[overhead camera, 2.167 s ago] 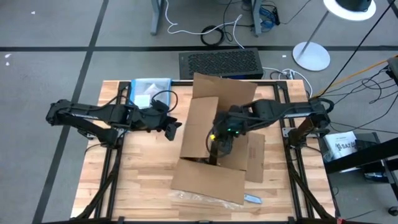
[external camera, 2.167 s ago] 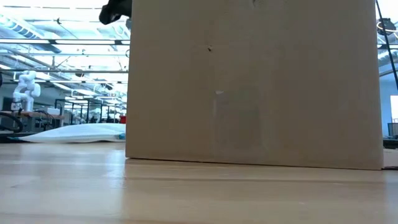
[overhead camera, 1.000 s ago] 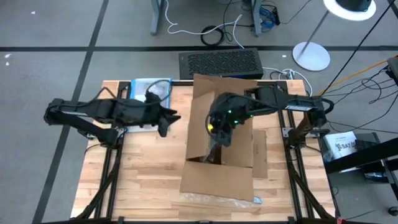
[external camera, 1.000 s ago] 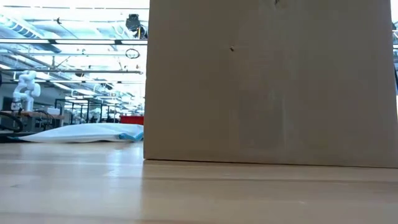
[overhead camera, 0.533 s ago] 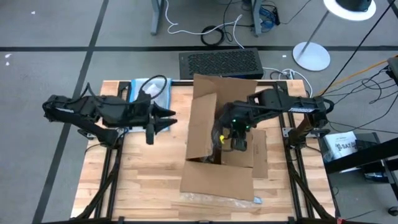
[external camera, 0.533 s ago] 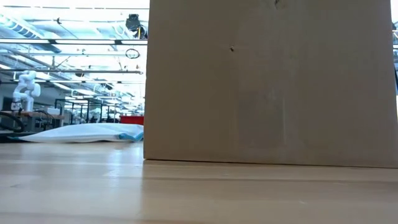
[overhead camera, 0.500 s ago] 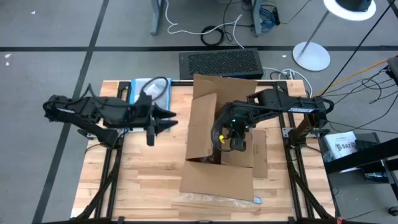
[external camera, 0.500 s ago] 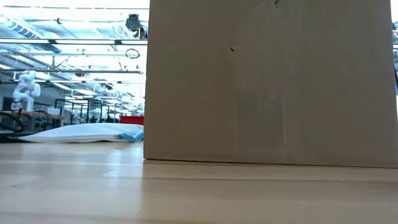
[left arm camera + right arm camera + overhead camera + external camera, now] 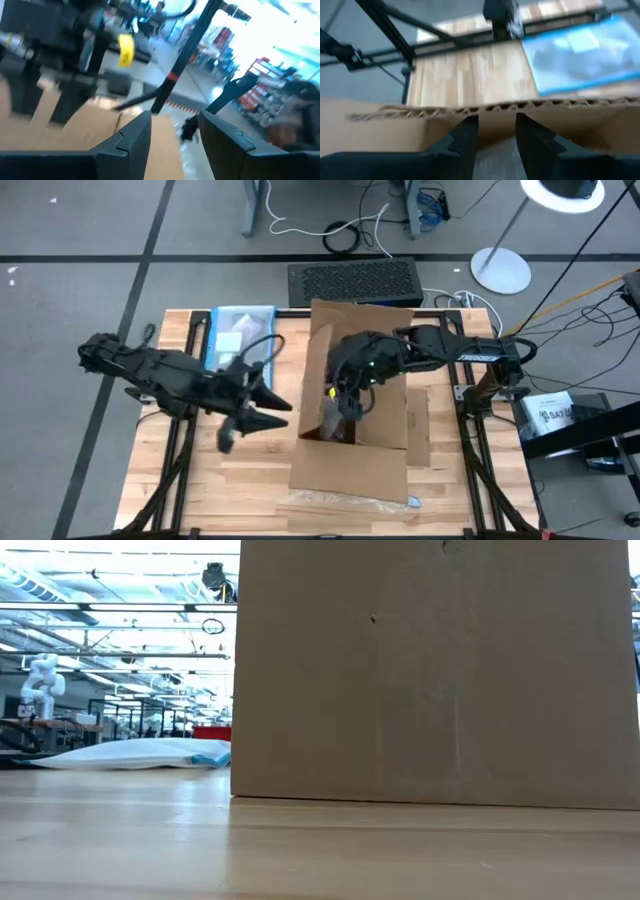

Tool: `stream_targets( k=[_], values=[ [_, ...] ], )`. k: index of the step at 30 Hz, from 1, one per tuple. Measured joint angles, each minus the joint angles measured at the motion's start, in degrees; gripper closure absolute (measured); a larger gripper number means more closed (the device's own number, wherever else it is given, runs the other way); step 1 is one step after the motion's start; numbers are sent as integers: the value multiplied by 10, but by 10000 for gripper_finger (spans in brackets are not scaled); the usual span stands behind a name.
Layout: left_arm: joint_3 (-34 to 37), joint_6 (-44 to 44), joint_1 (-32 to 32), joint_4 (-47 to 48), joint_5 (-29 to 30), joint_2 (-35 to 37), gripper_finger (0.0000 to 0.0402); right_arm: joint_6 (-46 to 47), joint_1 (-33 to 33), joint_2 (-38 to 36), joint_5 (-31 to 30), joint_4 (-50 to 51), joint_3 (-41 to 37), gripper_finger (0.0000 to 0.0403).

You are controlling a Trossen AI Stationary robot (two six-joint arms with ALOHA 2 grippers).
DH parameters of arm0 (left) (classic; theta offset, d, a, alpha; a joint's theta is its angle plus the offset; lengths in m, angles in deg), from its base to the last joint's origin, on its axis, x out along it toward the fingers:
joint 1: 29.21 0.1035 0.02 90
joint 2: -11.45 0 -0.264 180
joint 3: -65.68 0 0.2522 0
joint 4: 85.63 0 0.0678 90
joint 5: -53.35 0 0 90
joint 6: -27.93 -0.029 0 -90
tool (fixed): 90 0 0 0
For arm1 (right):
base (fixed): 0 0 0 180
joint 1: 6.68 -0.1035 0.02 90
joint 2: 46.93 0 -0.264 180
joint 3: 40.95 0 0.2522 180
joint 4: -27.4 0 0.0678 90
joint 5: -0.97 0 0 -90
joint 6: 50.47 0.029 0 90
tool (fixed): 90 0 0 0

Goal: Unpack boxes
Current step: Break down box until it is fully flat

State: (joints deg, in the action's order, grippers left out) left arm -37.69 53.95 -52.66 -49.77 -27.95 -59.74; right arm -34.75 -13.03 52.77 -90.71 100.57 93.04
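The brown cardboard box (image 9: 355, 430) stands open in the middle of the table; in the low view its near wall (image 9: 430, 670) hides my right gripper. My right gripper (image 9: 340, 402) reaches from the right, slanting down inside the box by its left wall (image 9: 495, 109). Its fingers are apart (image 9: 496, 131), and something pale and glossy (image 9: 495, 160) lies low between them. My left gripper (image 9: 275, 408) hovers left of the box, pointing level toward it. It is open with nothing between its fingers (image 9: 175, 132). My right gripper has the pale glossy stuff between its fingers, but I cannot tell whether the fingers touch it. My left gripper touches nothing.
A clear pouch with a blue edge (image 9: 240, 330) lies at the table's far left (image 9: 130, 752). A black grille-topped unit (image 9: 352, 282) stands behind the far edge. A box flap (image 9: 350, 470) lies flat toward the near edge, with clear plastic (image 9: 350, 502) beyond it.
My left gripper has swung from beside the pouch toward the table's near edge, risen and turned, and stays open. My right gripper has gone toward the right inside the box and come back to its left wall, tipping more level. The box has shifted a little to the right.
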Motion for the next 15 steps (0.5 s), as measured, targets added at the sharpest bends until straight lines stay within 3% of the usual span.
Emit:
stream_targets(
  k=[8,15],
  values=[
    [-54,-43,6,-1,24,-28,231,-21,0,0,-6,-80,0,282],
    [-56,-40,23,18,27,-49,231,-46,-5,3,-15,-126,0,282]
  ],
)
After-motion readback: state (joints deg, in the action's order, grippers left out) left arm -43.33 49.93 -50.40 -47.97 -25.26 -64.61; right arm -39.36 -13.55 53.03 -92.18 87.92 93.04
